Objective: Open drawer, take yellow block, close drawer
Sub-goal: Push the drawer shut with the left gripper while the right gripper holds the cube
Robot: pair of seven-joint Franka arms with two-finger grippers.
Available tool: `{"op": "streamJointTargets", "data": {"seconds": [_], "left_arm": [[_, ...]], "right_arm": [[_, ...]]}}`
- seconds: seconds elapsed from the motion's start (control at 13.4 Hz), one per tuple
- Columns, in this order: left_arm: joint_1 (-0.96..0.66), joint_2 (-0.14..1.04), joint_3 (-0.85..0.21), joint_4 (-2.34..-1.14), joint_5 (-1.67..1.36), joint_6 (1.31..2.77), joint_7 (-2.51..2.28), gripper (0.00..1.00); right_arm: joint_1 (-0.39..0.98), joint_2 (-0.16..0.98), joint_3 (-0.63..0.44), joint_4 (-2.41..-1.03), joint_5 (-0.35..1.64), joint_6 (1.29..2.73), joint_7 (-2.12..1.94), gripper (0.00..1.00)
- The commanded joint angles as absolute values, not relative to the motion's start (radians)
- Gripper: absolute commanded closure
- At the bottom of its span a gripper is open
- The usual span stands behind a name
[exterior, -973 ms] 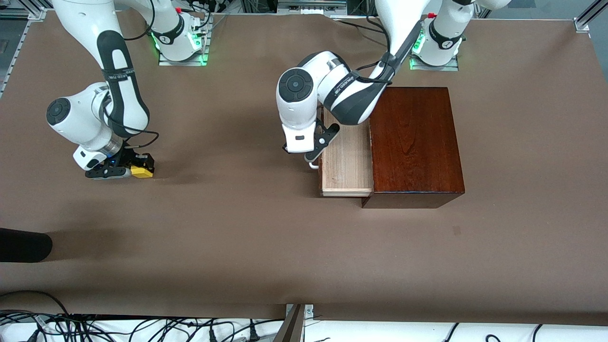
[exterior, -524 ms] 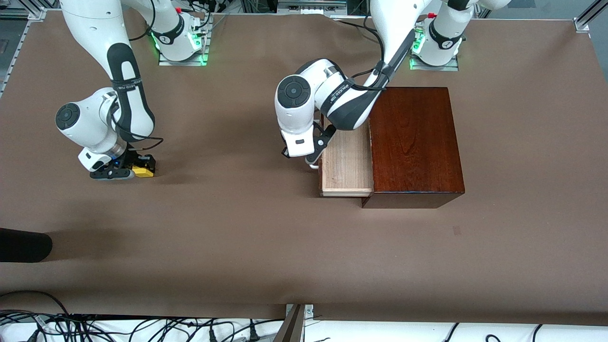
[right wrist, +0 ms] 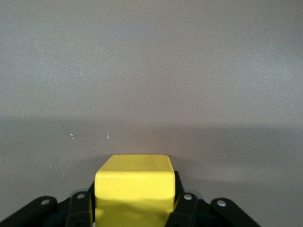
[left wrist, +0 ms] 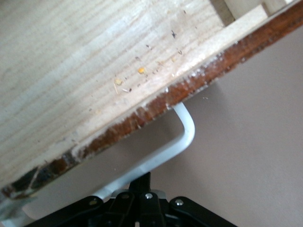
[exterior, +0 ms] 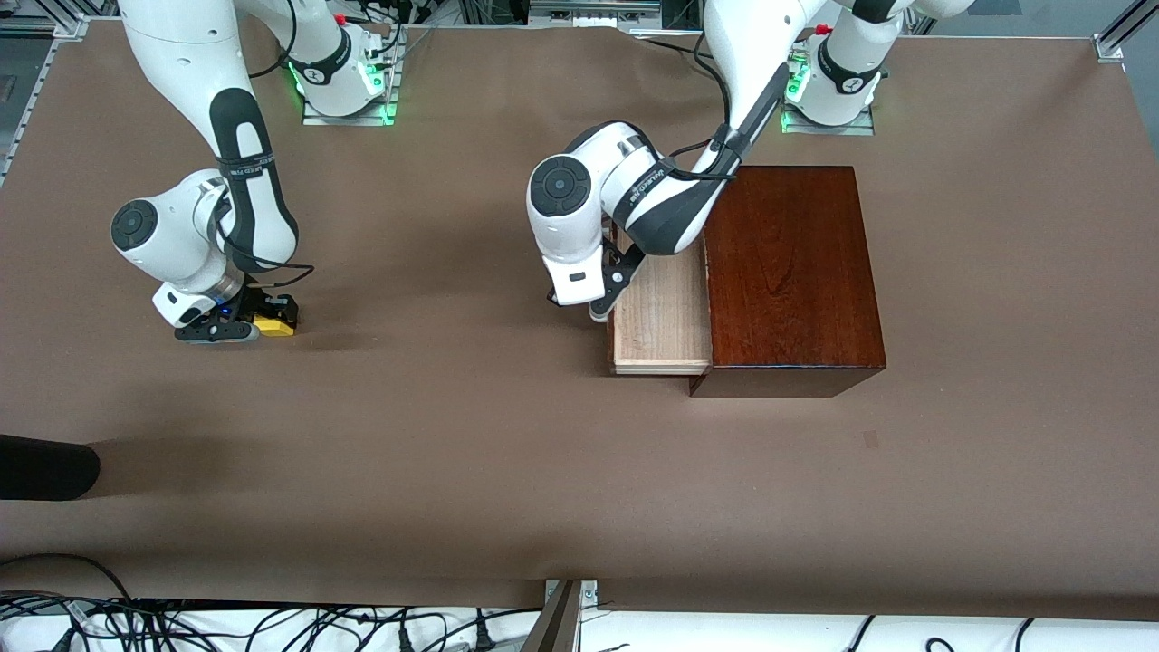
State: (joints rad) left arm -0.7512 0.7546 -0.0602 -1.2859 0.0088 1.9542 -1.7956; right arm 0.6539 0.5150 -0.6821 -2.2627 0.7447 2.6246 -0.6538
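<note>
The yellow block is a small bright cube clamped in my right gripper, low over the bare table toward the right arm's end. The drawer stands partly pulled out of the dark mahogany box, and its pale wood tray holds nothing that shows. My left gripper is shut, fingers together, with the tips up against the white bar handle in front of the drawer's reddish-brown front.
A black rounded object pokes in at the right arm's end of the table, nearer the camera. Cables run along the table's near edge. Brown table surface lies open between the block and the box.
The left gripper has swung closer in against the drawer handle; the drawer itself looks unmoved. The right arm has shifted slightly, still carrying the yellow block.
</note>
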Motion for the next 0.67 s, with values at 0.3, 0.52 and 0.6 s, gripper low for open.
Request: {"op": "streamJointTargets", "data": {"seconds": [0.3, 0.52, 0.6], "left_arm": [[-0.733, 0.687, -0.022, -1.344, 0.055, 1.862, -1.645, 1.00], [-0.692, 0.643, -0.009, -1.402, 0.055, 1.862, -1.537, 1.00], [-0.678, 0.632, -0.008, -1.419, 0.055, 1.864, -1.516, 1.00]], "right_arm": [[0.658, 0.522, -0.669, -2.232, 0.776, 2.623, -0.684, 0.00], [0.660, 0.522, -0.669, -2.171, 0.762, 2.545, -0.677, 0.00], [0.660, 0.522, -0.672, -2.146, 0.759, 2.505, -0.673, 0.00]]}}
